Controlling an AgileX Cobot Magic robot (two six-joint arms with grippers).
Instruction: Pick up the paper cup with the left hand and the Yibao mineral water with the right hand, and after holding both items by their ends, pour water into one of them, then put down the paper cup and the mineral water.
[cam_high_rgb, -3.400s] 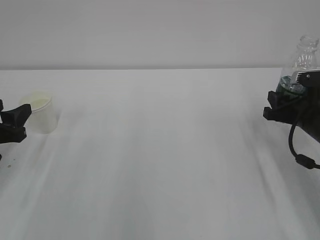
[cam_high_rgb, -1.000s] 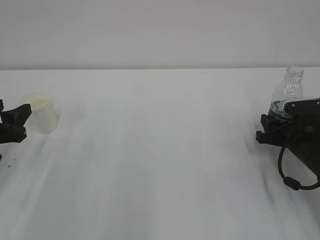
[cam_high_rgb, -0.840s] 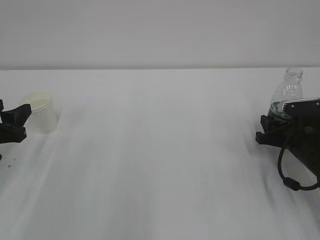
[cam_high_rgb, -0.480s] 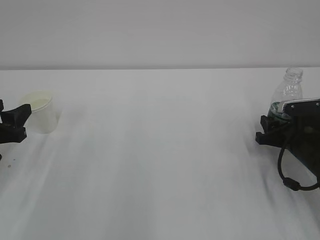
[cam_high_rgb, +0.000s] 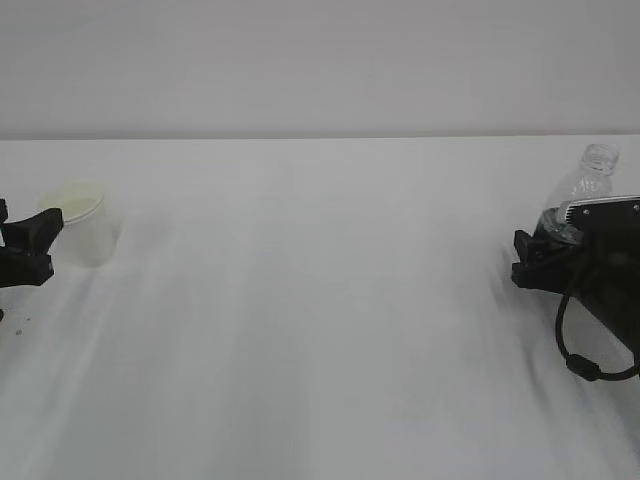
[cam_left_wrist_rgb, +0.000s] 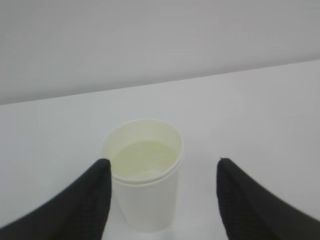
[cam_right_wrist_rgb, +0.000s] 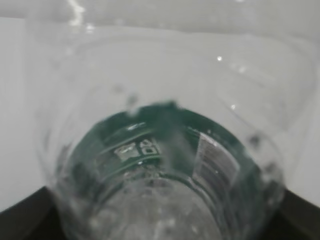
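At the left edge of the table: the paper cup (cam_high_rgb: 82, 225) stands upright on its base, so the pale liquid inside it lies level and safe.
Left hand: the left hand (cam_left_wrist_rgb: 162, 200) has its jaws standing wide to either side of the cup; the left finger (cam_left_wrist_rgb: 82, 200) sits just beside the cup wall and may touch it, while the right finger is well apart from it, so nothing is gripped. By my reading the cup is already put down and released.
At the right edge of the table: the Yibao mineral water (cam_high_rgb: 580, 195) sits between the jaws of the right hand (cam_high_rgb: 540, 262), its uncapped neck tipped to the right, not upright.
Right hand: its jaws flank the bottle's lower body at the green label; whether they clamp it or have let go I cannot tell.
Reason for the tilt: probably the bottle rests unevenly as it is set down.
Risk: a leaning, uncapped bottle could topple if freed now.
Table: the white table (cam_high_rgb: 320, 330) lies between cup and bottle, well apart.
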